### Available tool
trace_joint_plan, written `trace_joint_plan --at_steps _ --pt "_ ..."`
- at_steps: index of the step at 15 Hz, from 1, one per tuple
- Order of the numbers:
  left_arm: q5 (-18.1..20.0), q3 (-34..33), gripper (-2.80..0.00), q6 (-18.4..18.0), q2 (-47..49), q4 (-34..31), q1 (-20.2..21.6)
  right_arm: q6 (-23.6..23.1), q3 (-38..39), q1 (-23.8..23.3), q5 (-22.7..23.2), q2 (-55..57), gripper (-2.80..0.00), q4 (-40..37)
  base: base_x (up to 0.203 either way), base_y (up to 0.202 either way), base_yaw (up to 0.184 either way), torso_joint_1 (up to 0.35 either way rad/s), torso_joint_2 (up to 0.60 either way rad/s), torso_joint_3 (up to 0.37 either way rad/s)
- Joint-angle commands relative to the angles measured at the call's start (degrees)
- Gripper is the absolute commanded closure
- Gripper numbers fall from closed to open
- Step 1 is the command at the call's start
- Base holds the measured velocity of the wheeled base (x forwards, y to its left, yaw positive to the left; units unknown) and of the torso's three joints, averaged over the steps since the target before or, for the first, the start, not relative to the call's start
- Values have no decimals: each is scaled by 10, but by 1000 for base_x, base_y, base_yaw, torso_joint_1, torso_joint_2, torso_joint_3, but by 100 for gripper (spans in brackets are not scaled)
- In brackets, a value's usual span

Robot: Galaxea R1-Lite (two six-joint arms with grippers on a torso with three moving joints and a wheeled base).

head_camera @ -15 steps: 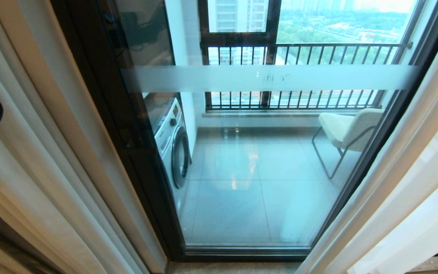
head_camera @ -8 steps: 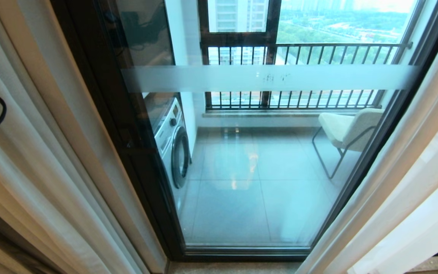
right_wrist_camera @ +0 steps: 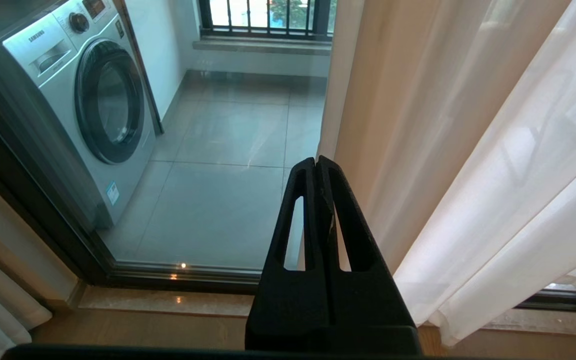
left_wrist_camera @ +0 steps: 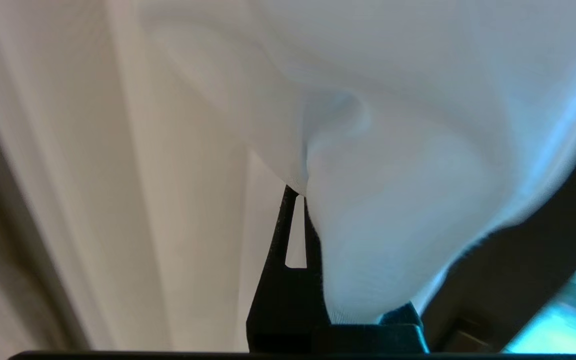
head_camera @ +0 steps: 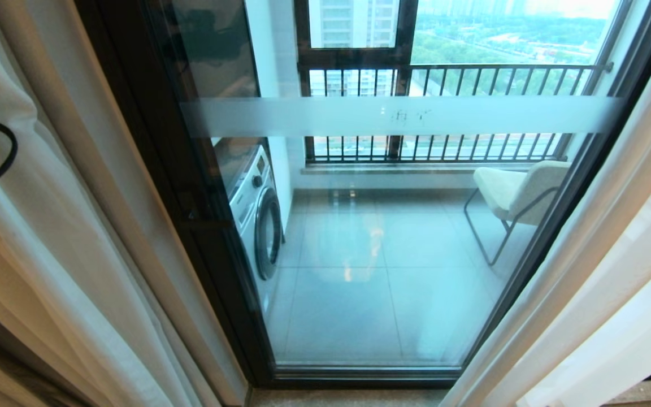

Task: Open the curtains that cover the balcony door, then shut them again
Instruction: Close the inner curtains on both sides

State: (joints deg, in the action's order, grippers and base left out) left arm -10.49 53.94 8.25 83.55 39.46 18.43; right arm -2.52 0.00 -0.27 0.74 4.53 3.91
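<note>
1. Between the pinched fingers of the left gripper (left_wrist_camera: 295, 192): a fold of the curtains (left_wrist_camera: 393, 175), balcony door (head_camera: 393, 226) uncovered beyond.
2. Beside the right gripper (right_wrist_camera: 317, 160), fingers pressed together, empty: another curtain panel.

I am seeing grey glossy balcony floor tiles (head_camera: 370, 305) carrying a silver front-loading washing machine (head_camera: 257, 217) and a cream metal-legged chair (head_camera: 515, 195).

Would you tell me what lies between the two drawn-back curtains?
The uncovered balcony door, seen in the head view, stands between the left curtain and right curtain.
</note>
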Motion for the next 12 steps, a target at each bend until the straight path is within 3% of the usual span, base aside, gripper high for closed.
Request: trace_joint_plan --at_steps 1,6,10,12 --pt "40 0 0 2 -33 -4 -2 0 0 0 0 -4 0 0 0 0 0 0 0 0" --pt "68 -5 0 -1 -50 1 -25 0 0 -1 0 -4 0 0 0 0 0 0 0 0" --pt "149 -1 0 1 -67 -3 -30 0 0 -1 0 -5 0 0 0 0 0 0 0 0" --pt "168 -2 0 3 -71 -3 -36 0 0 -1 0 -5 0 0 0 0 0 0 0 0"
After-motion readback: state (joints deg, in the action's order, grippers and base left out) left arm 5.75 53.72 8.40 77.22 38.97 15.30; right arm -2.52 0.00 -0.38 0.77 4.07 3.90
